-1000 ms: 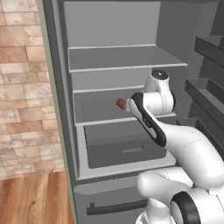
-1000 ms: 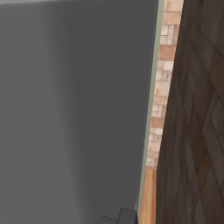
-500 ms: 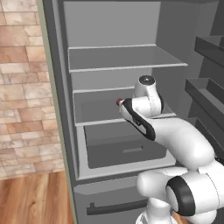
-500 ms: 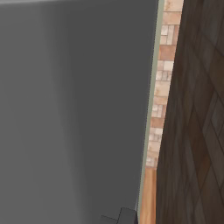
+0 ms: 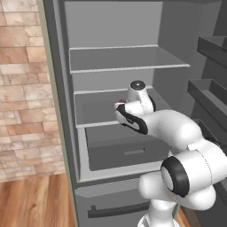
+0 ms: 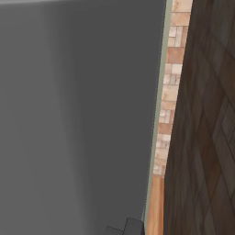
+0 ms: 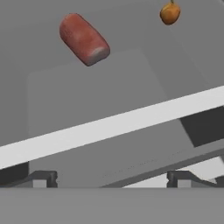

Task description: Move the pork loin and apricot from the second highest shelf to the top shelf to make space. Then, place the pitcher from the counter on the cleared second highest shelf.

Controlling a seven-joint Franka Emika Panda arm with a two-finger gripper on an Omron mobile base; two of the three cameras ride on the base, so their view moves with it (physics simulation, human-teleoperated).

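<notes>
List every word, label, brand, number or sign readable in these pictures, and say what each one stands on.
None: no readable text on the pork loin, the apricot, the second highest shelf, the top shelf, the fridge drawer or the brick wall.

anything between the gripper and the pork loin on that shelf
Nothing. In the hand view, bare grey second highest shelf and its pale front rim separate the open gripper from the pork loin; the apricot sits aside.
</notes>
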